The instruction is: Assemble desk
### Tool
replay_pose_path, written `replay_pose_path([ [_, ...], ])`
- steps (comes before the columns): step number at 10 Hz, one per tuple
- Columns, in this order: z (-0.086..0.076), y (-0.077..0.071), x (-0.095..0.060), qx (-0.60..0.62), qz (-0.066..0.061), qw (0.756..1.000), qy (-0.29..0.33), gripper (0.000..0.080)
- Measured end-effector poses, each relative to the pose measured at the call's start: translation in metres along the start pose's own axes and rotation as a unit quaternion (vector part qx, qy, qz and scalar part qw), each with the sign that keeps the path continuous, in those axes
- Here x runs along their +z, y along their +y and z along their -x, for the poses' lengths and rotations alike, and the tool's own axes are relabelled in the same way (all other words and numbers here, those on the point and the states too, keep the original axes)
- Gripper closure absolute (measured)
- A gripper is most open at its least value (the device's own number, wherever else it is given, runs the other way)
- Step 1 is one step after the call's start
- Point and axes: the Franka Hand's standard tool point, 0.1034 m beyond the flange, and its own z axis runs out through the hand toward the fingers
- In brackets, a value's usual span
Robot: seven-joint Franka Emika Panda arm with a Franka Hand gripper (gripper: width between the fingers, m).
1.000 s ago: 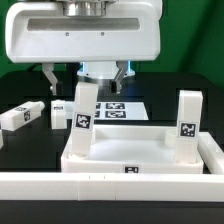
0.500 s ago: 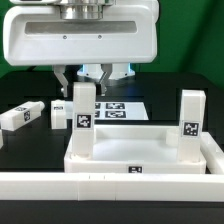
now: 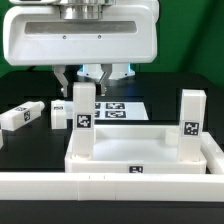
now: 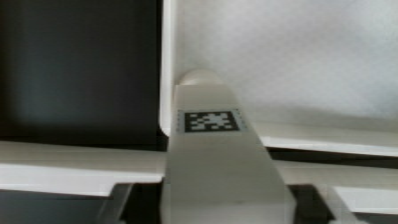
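The white desk top (image 3: 105, 160) lies flat near the front, rim up. Two white tagged legs stand upright in its corners: one at the exterior view's left (image 3: 83, 118) and one at the right (image 3: 188, 125). My gripper (image 3: 84, 80) hangs over the left leg, its fingers (image 3: 63, 78) pressed against both sides of the leg's top. In the wrist view this leg (image 4: 214, 125) runs straight out from between the dark fingers (image 4: 143, 203) of the gripper (image 4: 221, 205), with the desk top (image 4: 294, 70) behind it.
Two loose legs (image 3: 22, 116) (image 3: 58, 112) lie on the black table at the exterior view's left. The marker board (image 3: 118, 108) lies behind the desk top. A low white border wall (image 3: 110, 188) runs along the front.
The fingers stood wide apart on either side of the left leg one second ago. They have closed in onto its top and have held still since.
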Motion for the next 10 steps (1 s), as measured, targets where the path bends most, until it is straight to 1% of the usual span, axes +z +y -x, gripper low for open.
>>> replay_pose_path([
  [1,0.0000,0.0001,0.0000,0.002,0.000,1.000,0.000,0.0508],
  [2,0.0015,-0.0011,0.0002,0.106,-0.016,0.994,0.003,0.0508],
  [4,0.0032,-0.0014,0.0006,0.222,-0.034,0.974,0.002,0.0508],
  [5,0.0031,-0.0025,0.0007,0.296,-0.040,0.954,0.000,0.0508],
  [6,0.0030,-0.0031,0.0008,0.332,-0.045,0.942,-0.002,0.0508],
  [7,0.0032,-0.0045,0.0009,0.377,-0.048,0.925,-0.006,0.0508],
  [10,0.0035,-0.0073,0.0016,0.482,-0.048,0.875,-0.014,0.0508],
])
